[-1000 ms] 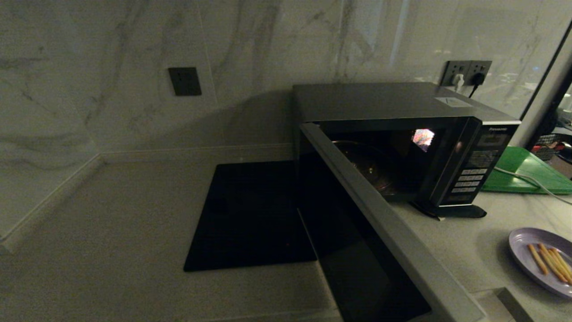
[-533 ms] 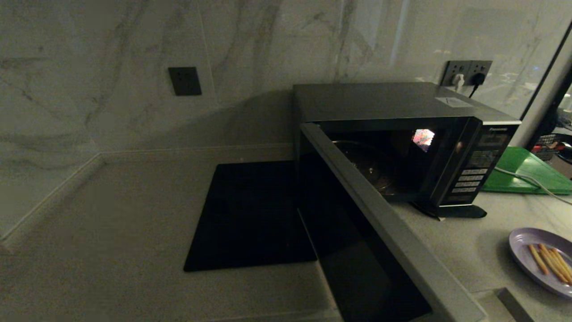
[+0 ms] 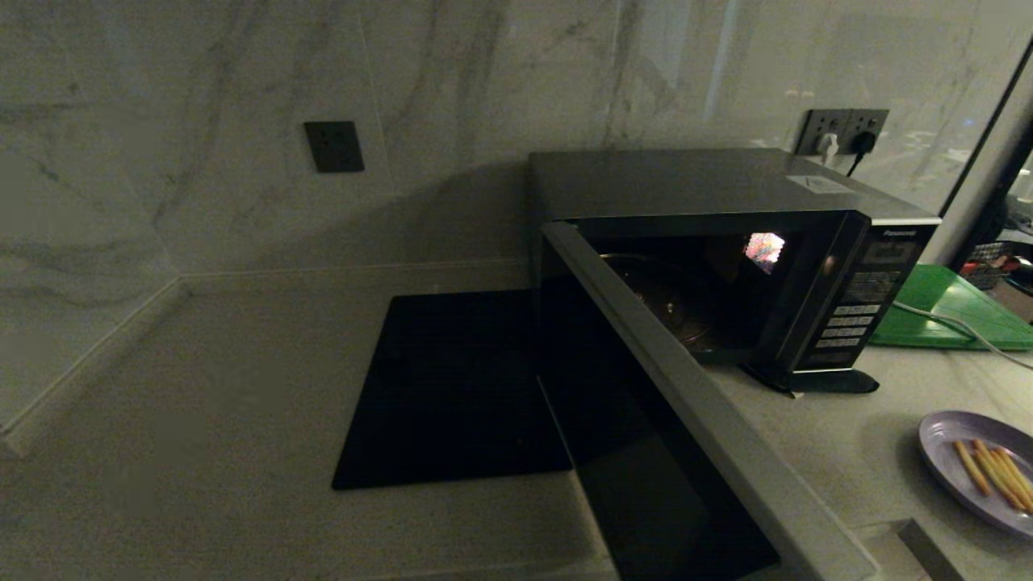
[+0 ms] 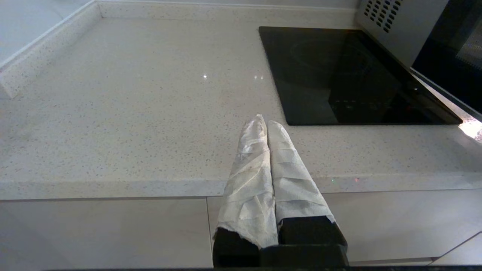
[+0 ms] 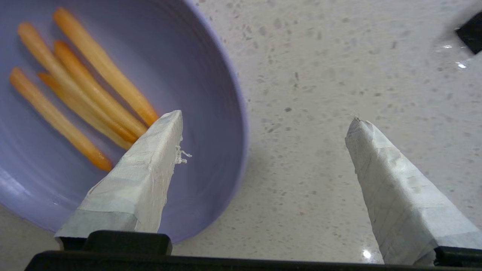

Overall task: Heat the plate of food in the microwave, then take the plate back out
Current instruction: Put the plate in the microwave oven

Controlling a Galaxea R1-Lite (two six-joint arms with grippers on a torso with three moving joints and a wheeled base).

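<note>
The microwave point(image 3: 726, 194) stands at the back of the counter with its door point(image 3: 686, 420) swung wide open toward me and its cavity dark. The lavender plate of food point(image 3: 940, 440), holding a few orange-yellow sticks point(image 3: 993, 476), rests on the counter at the right edge, outside the microwave. My right gripper point(image 5: 265, 117) hangs open just above the plate point(image 5: 196, 75): one finger is over the plate beside the sticks point(image 5: 83, 94), the other over bare counter, with the rim between them. My left gripper point(image 4: 265, 121) is shut and empty over the counter's front edge.
A flat black glass square point(image 3: 452, 387) is set into the counter left of the microwave, partly under the open door. A green board point(image 3: 952, 315) with a white cable across it lies right of the microwave. Wall sockets point(image 3: 843, 129) sit behind it.
</note>
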